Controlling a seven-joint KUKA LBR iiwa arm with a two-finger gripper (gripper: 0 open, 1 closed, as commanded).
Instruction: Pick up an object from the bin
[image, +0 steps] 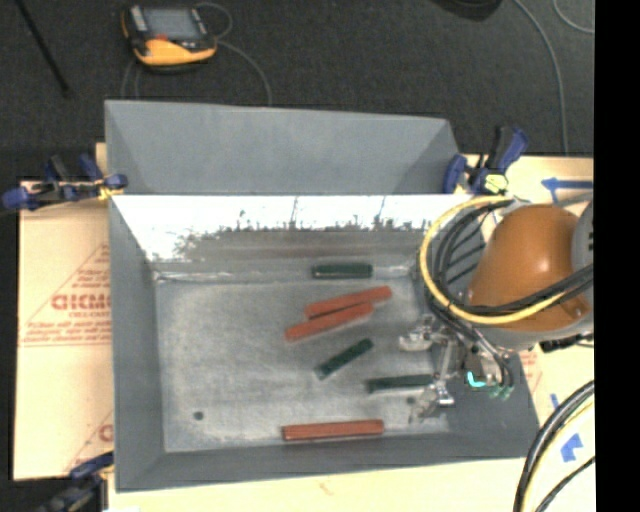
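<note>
- The dark green flat stick (392, 382) lies on the floor of the grey metal bin (135, 330). It is low down on the right side, near the right wall.
- Its right end sits between the two fingers of the silver gripper (424, 373).
- The fingers are spread apart, one above the stick and one below it. I cannot tell if they touch it.
- The gripper hangs under a round orange cover (525, 265) with black and yellow cables (440, 250) looped round it.
- A tilted dark green stick (343, 357) lies just up and to the left.
- Higher up, two orange-red sticks (330, 321) lie side by side, touching.
- A small dark green bar (341, 270) lies by the back wall.
- A long red-brown stick (332, 431) lies flat along the front wall.
</note>
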